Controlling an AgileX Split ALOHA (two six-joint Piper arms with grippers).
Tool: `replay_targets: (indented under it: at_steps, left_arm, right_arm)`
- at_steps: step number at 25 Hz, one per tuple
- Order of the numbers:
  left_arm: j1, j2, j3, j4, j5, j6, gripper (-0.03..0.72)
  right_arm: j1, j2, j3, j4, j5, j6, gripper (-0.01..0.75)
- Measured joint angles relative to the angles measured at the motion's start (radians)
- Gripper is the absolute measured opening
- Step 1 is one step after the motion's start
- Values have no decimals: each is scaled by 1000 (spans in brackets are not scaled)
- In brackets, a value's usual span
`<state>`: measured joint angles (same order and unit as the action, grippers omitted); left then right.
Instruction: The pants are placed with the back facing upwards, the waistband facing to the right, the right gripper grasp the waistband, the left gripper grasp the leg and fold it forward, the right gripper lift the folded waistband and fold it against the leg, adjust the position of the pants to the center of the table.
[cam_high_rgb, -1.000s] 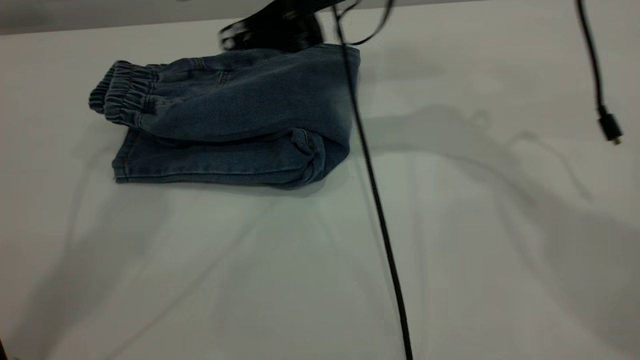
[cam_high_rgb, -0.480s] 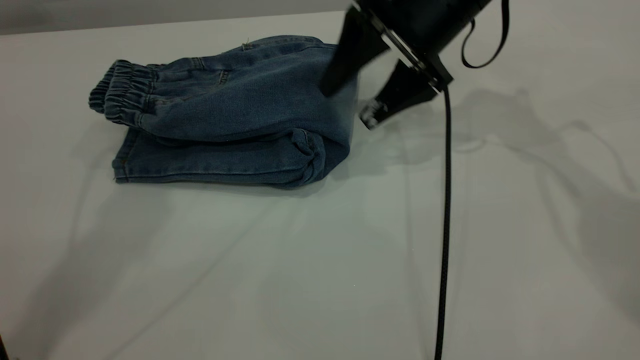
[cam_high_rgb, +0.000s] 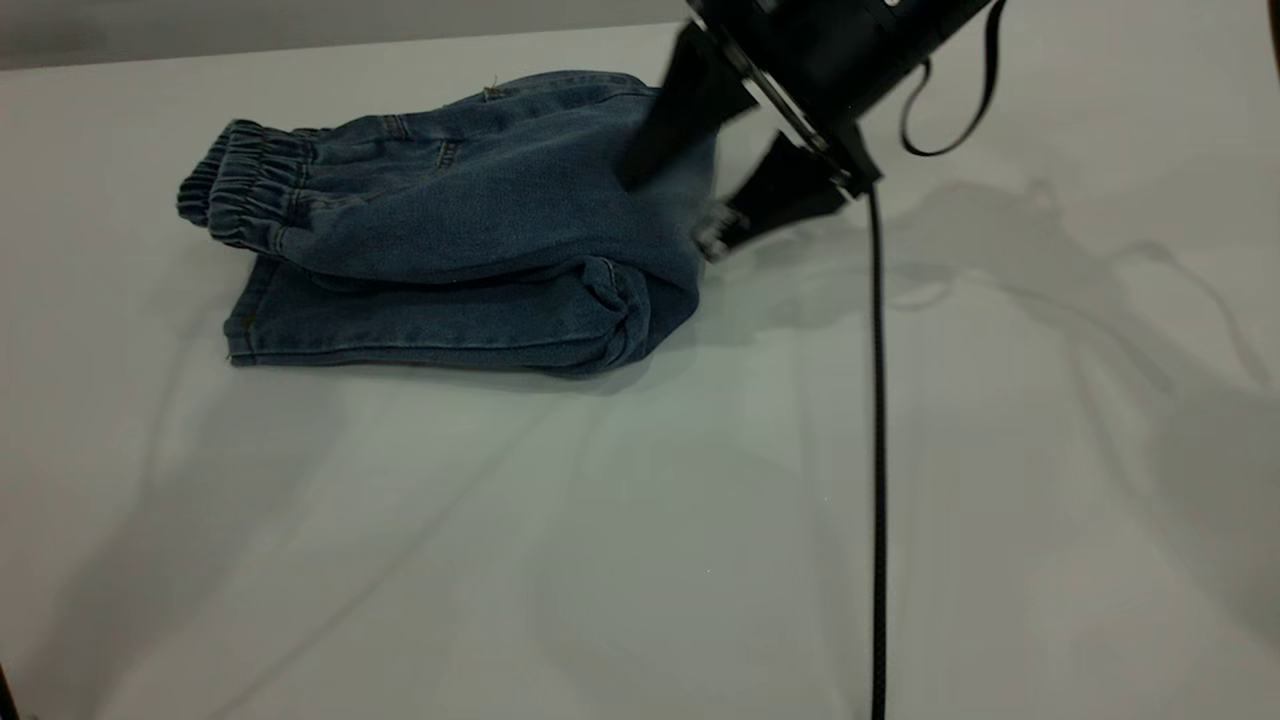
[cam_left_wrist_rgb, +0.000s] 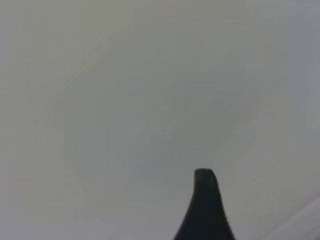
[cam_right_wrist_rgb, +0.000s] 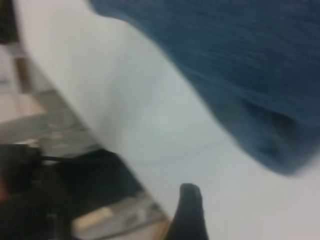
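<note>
At the far left part of the table (cam_high_rgb: 700, 520), seen from the exterior view, the pants (cam_high_rgb: 460, 230) lie folded into a compact denim bundle: elastic waistband to the left, doubled fold edge to the right. Both folds look done; the bundle sits left of centre, so I judge the remaining step to be the shift toward the middle.

Change over the last second: the right claw (cam_high_rgb: 668, 205), first only a dark blur behind the bundle's far edge, has come down at the right-hand fold edge and, in the last half second, edged a little further left. Its two fingers stand spread wide, one over the denim and one just off the fold edge above bare table. The cloth itself has not shifted. Contact cannot be told.

Right wrist view: blurred denim close ahead, one fingertip (cam_right_wrist_rgb: 189, 210) visible.

Left claw: left wrist view shows one fingertip (cam_left_wrist_rgb: 205, 205) over bare table; its opening cannot be told.

Black cable (cam_high_rgb: 878, 450) hangs down from the right arm.
</note>
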<state>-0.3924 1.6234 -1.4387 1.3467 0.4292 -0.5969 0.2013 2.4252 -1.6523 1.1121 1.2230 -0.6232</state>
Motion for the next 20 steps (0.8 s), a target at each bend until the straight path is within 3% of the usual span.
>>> replay_targets:
  at_steps: [5,10,14,20]
  left_arm:
    - [0,0,0,1,-7,0,508]
    - [0,0,0,3,-4,0,508]
    - [0,-1,0,3,-4,0,508]
    - [0,-2,0,3,-3,1,508]
  right_arm:
    - [41,-9,-1,228,-6,-108,534]
    - [142,-26,-73,299,-9,-111,533]
    - [252,-32,-196,222,-125,31,531]
    - [399,-2,-382,-133,-367,404,531]
